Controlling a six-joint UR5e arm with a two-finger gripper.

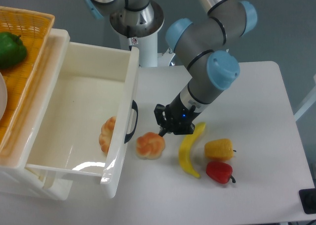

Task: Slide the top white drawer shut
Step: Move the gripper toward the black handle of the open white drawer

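The top white drawer (74, 94) stands pulled far out of the white cabinet at the left, its glossy front wall (121, 121) facing right with a black curved handle (132, 121). An orange-white pastry (106, 134) lies inside it against the front wall. My gripper (162, 131) hangs well above the table, a short way right of the handle and apart from it, well higher than a round orange pastry (150, 145). Its fingers are dark and small, and I cannot tell how they stand. The lower drawer is hidden under the open one.
An orange woven basket (29, 22) with a green pepper (11, 49) sits on the cabinet top. On the table right of my gripper lie a yellow banana (190, 153), a yellow pepper (219, 149) and a red pepper (218, 171). The robot base (138, 22) stands behind.
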